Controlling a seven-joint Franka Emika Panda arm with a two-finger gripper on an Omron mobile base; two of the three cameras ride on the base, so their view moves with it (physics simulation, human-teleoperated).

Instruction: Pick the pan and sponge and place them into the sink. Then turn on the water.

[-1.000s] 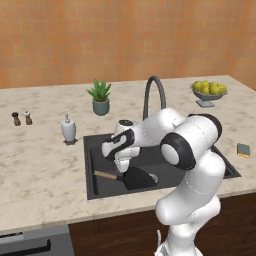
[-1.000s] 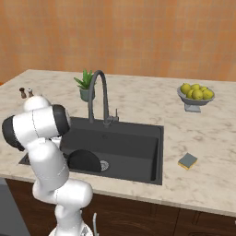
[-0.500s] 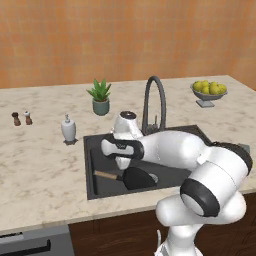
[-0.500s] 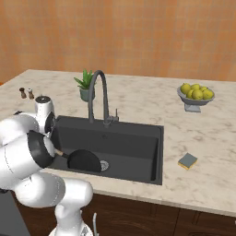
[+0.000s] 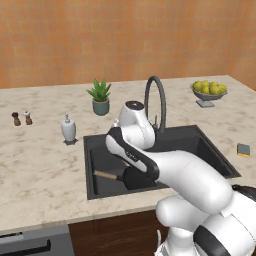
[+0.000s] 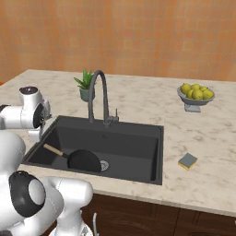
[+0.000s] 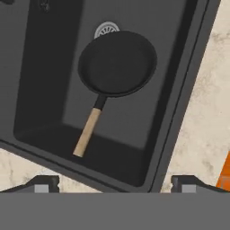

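Note:
The black pan (image 7: 117,63) lies flat on the bottom of the dark sink (image 6: 133,143), next to the round drain (image 7: 107,29). Its wooden handle (image 7: 87,131) points toward the sink's left end. The pan (image 6: 83,160) shows again in the right base view, and my arm partly covers the pan (image 5: 137,177) in the left base view. My gripper (image 7: 114,185) hangs open and empty above the sink's left rim, well above the pan. The sponge (image 6: 187,161) lies on the counter right of the sink, as does the sponge (image 5: 243,150). No stream falls from the faucet (image 6: 97,92).
A potted plant (image 5: 100,96) stands behind the sink. A soap dispenser (image 5: 68,130) and two small shakers (image 5: 22,118) are on the counter to the left. A bowl of lemons (image 6: 195,94) sits at the back right.
My arm has swung up and left, lifting the hand from just over the pan to above the sink's left rim. The pan stays put in the sink.

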